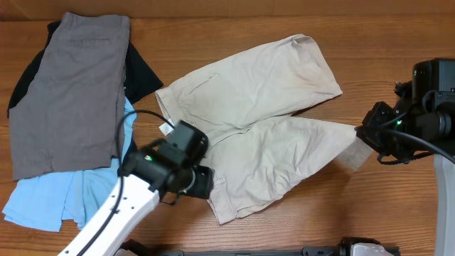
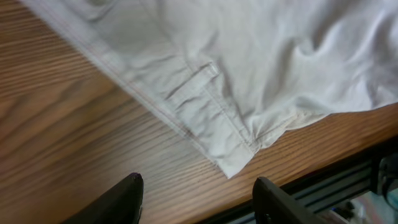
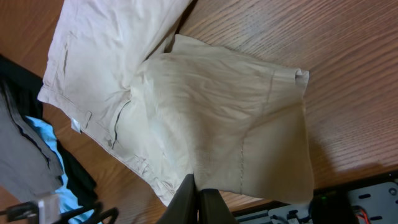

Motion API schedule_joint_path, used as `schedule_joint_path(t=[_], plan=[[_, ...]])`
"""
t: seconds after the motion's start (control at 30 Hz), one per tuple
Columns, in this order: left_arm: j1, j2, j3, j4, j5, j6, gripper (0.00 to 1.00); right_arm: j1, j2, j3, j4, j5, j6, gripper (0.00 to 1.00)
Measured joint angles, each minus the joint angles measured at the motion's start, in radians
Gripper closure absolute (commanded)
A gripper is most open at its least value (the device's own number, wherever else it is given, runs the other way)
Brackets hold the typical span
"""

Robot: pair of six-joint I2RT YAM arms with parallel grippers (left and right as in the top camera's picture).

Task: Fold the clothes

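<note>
The light beige khaki shorts lie spread across the middle of the table, with the waistband to the left and the legs pointing right. My left gripper is open and empty. In the left wrist view its fingers are over bare wood, just short of the waistband corner. My right gripper is shut on the hem of the nearer leg and holds it raised off the table. In the right wrist view its fingers pinch the beige cloth.
Grey shorts lie at the far left on top of a black garment and light-blue shorts. The table's front edge is close to the left gripper. The right arm's base stands at the right edge.
</note>
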Motion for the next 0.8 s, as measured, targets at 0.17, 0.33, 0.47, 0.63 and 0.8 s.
schedule_joint_path(t=[0.17,0.33,0.47,0.63,0.8], plan=[[-0.073,0.007,-0.098,0.085,0.022,-0.043,0.69,0.0,0.0,0.0,0.0,0.0,0.0,0.96],[-0.081,0.045,-0.119,0.127,0.051,-0.124,0.62,0.0,0.001,0.0,0.0,0.0,0.0,0.96],[-0.106,0.081,-0.119,0.171,0.082,-0.073,0.43,0.0,0.001,0.0,0.0,0.0,0.0,0.96],[-0.17,0.157,-0.119,0.174,0.096,0.066,0.38,0.0,0.005,0.0,-0.001,0.0,0.0,0.96],[-0.245,0.262,-0.119,0.174,0.105,0.206,0.33,0.0,0.008,0.0,0.0,0.0,0.0,0.96]])
